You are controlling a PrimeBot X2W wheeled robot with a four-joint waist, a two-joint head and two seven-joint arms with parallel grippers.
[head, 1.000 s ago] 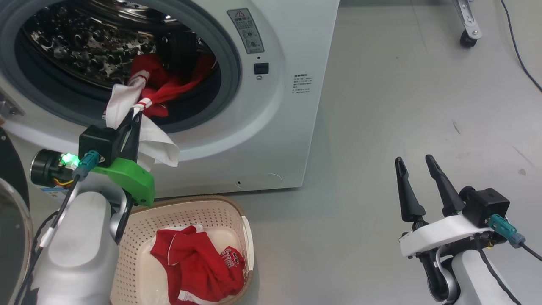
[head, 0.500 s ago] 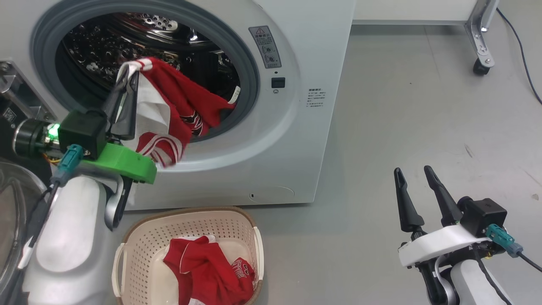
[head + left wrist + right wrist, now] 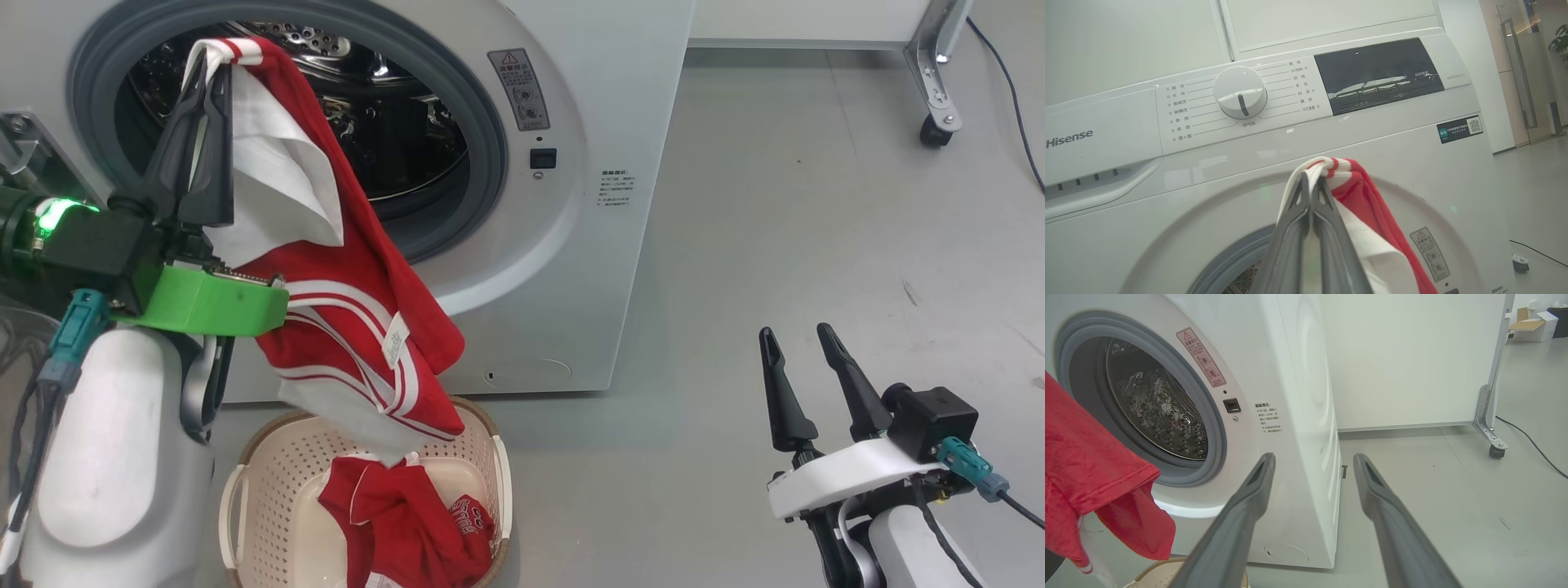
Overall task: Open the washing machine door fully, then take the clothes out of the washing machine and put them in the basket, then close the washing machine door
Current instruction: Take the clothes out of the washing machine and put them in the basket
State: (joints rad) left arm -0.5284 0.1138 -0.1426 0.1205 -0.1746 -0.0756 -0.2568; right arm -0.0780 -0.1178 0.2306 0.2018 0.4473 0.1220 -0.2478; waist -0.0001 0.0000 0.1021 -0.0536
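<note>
Left gripper (image 3: 211, 72): clamped tight on the striped hem of a red and white garment (image 3: 359, 310), with the fingers pointing up in front of the upper left of the drum mouth. In the left wrist view the two fingers meet at the tips and red-and-white trim is bunched over them.
Held garment: hangs free from the fingertips, outside the washing machine (image 3: 588, 245). It drapes down past the green wrist bracket (image 3: 212, 302), and its lowest fold ends over the back part of the basket (image 3: 500, 474). Whether it touches what lies inside cannot be told.
Right gripper (image 3: 796, 335): spread wide and holding nothing, low at the right over the grey floor (image 3: 816, 204), well apart from the machine and the basket.
Washing machine: its round opening is uncovered, with the grey rubber seal (image 3: 483, 163) ringing the steel perforated drum (image 3: 392, 131). A warning sticker (image 3: 518, 77) and a black latch socket (image 3: 543, 158) sit just right of the seal, and a round service flap (image 3: 522, 371) is near the bottom corner.
Control panel: the left wrist view shows a white program dial (image 3: 1240, 92) and a dark display (image 3: 1378, 75).
Basket: stands on the floor close in front of the machine, below the opening. A crumpled red garment with white lettering (image 3: 408, 523) lies in it.
Surroundings: a metal leg on a castor (image 3: 935, 131) and a black cable (image 3: 1004, 90) at the far right.
</note>
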